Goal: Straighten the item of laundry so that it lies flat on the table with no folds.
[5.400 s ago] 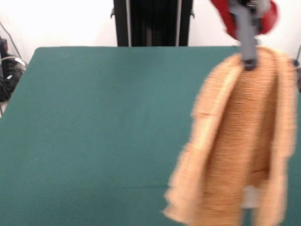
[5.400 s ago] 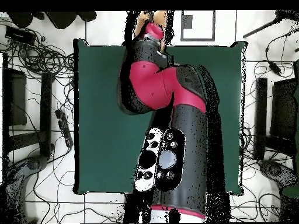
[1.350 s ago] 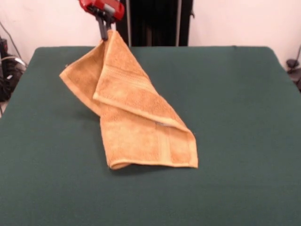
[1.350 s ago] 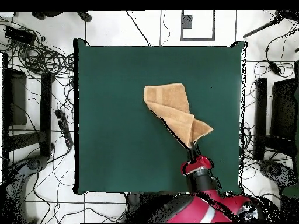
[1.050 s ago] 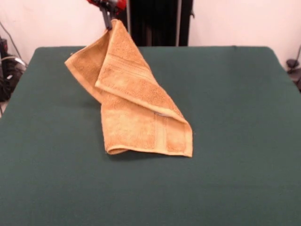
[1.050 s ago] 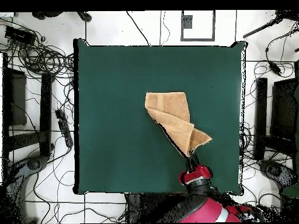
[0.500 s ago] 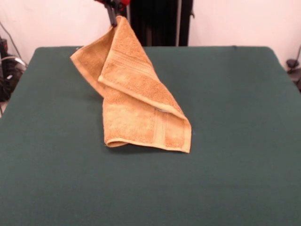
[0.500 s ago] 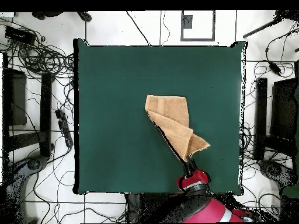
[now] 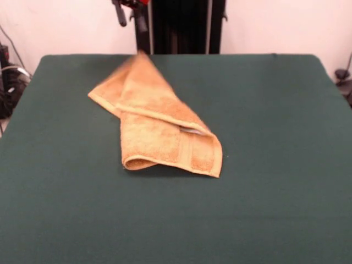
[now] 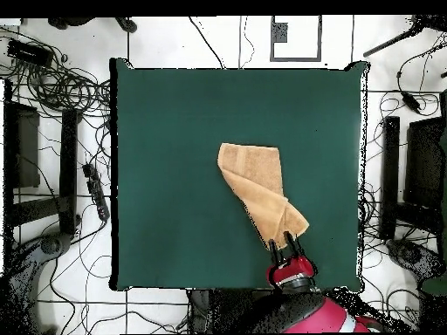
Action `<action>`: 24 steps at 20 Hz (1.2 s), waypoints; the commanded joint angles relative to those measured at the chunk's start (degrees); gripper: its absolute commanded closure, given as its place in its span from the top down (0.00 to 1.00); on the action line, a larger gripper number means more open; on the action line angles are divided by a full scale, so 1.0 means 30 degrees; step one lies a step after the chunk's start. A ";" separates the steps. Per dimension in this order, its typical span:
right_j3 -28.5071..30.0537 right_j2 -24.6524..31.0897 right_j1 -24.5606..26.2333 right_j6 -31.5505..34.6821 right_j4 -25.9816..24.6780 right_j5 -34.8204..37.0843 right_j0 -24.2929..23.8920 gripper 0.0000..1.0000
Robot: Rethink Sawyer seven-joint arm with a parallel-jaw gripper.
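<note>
In the front view, the golden-orange terry-cloth towel (image 9: 159,129) lies folded over itself on the dark green cloth-topped table (image 9: 275,137), left of the table's middle, its far corner blurred and pointing toward the table's far edge. Above that corner the red and black end effector (image 9: 130,16) hangs with its fingers spread apart, holding nothing. In the overhead view, the towel (image 10: 258,192) lies right of the table's (image 10: 166,157) middle, one corner just beside the parted, empty end effector (image 10: 280,248).

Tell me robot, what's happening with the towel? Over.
Gripper open, above towel's corner. Towel on table, folded over itself. Nothing in the way.
</note>
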 commanded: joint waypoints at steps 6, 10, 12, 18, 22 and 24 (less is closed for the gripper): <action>-0.0183 0.1466 -0.0190 -0.0127 -0.0806 0.0072 0.1139 1.00; -0.0714 0.1515 -0.1793 0.2626 -0.1064 0.2064 0.2374 1.00; -0.0986 0.1536 -0.3162 0.5165 -0.1483 0.4257 0.3844 1.00; -0.1617 0.2829 -0.6134 1.3011 -0.4338 0.9661 0.5916 1.00; -0.2060 0.3867 -0.7838 1.8161 -0.7365 1.2841 0.7397 1.00; -0.2512 0.4116 -0.8171 2.0570 -0.8963 1.4075 0.8321 1.00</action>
